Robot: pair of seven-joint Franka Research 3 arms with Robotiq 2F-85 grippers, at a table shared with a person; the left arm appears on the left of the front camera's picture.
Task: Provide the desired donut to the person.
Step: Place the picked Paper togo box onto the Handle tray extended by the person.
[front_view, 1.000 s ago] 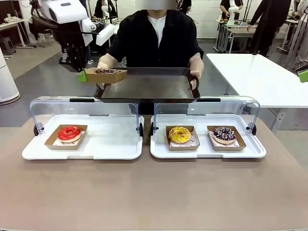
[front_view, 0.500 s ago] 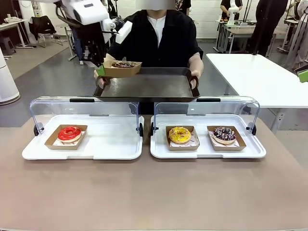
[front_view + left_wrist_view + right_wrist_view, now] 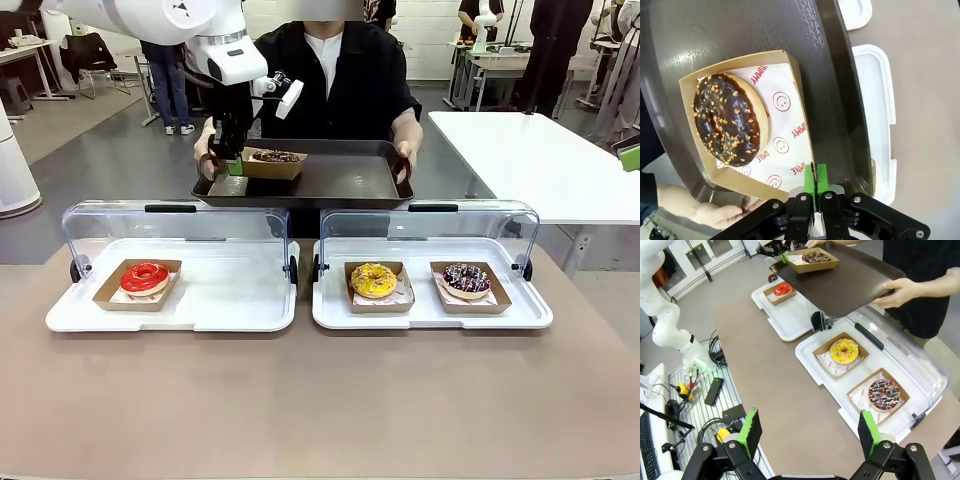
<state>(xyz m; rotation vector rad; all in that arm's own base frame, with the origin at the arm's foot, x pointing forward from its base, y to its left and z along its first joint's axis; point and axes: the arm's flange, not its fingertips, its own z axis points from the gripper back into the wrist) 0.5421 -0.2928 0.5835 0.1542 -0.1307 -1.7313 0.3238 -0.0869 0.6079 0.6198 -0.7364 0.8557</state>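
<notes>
Left wrist view: my left gripper (image 3: 815, 172) is clamped tight on one wall of the paper box (image 3: 792, 75), green pads pinching the cardboard at bottom centre of the frame. The chocolate donut (image 3: 730, 120) lies in that box, left of centre, on paper printed with red smileys. Its glaze is dark and glossy with scattered nut crumbs, and it sits toward the side of the box away from my pinch. Beneath the box is the dark tray (image 3: 740, 25); I cannot tell whether the box bottom is touching it yet. The person's hand (image 3: 715, 212) holds the tray rim at lower left, close beside my fingers.

If I let go while the box hangs above the tray, I expect it to drop and tip, since the weight sits off the pinched edge. The thin wall could also buckle. The box is near the tray's rim, so a nudge on retreat might push it off, or I might brush that hand.

My right gripper (image 3: 810, 429) stands wide open and empty at the bottom of the right wrist view, well apart from the tray.
</notes>
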